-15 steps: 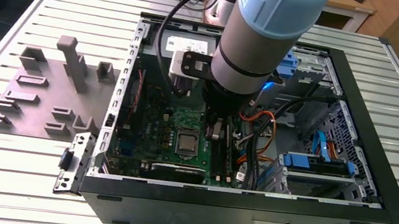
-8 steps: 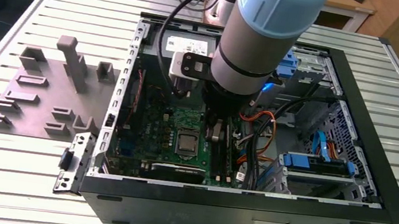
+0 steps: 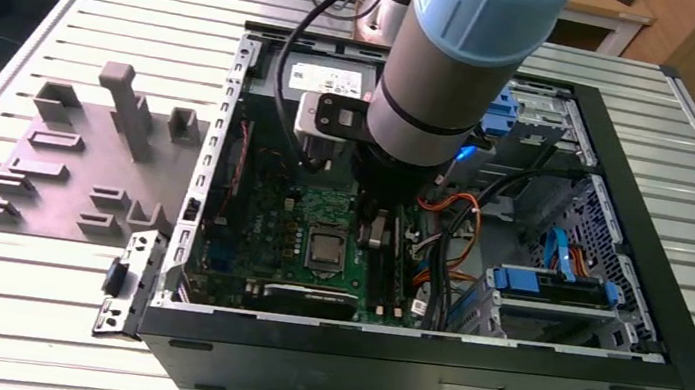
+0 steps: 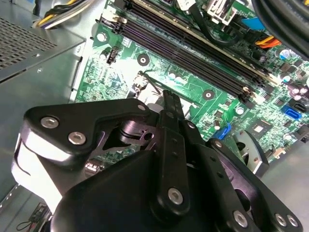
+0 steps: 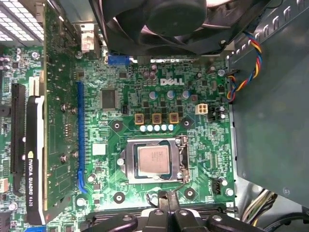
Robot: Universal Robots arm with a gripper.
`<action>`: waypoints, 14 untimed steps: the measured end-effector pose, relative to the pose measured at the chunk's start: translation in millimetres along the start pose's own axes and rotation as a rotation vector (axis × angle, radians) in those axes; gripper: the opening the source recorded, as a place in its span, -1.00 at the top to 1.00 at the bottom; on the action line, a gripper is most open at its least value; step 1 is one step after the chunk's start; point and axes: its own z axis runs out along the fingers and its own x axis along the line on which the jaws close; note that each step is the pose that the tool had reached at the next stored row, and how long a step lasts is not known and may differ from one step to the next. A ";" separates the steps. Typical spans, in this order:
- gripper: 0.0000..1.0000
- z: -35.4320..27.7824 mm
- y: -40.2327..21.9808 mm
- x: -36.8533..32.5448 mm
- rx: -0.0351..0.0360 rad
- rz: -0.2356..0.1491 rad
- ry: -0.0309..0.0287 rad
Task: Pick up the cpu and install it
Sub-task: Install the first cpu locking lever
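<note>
One cpu sits in the motherboard socket just ahead of the single gripper, whose fingers are pressed together, holding nothing.

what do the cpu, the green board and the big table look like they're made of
The cpu has a dull silvery-grey top that looks like brushed metal, catching a soft sheen. The green board looks like glossy lacquered circuit board, with glints off its coating and solder points. The table looks like pale ribbed metal, likely aluminium, judging by its long even slats and matte shine.
</note>
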 end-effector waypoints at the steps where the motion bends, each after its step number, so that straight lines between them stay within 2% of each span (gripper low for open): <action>1: 0.79 0.0 0.3 0.0 0.0005 0.001 0.0101; 3: 0.79 0.1 0.7 0.2 0.0014 0.001 0.0236; 4: 0.79 0.2 0.8 0.3 0.0014 0.001 0.0264; 9: 0.79 3.1 0.8 0.5 0.0045 -0.003 0.0296; 14: 0.79 5.6 0.6 0.7 0.0151 -0.016 0.0344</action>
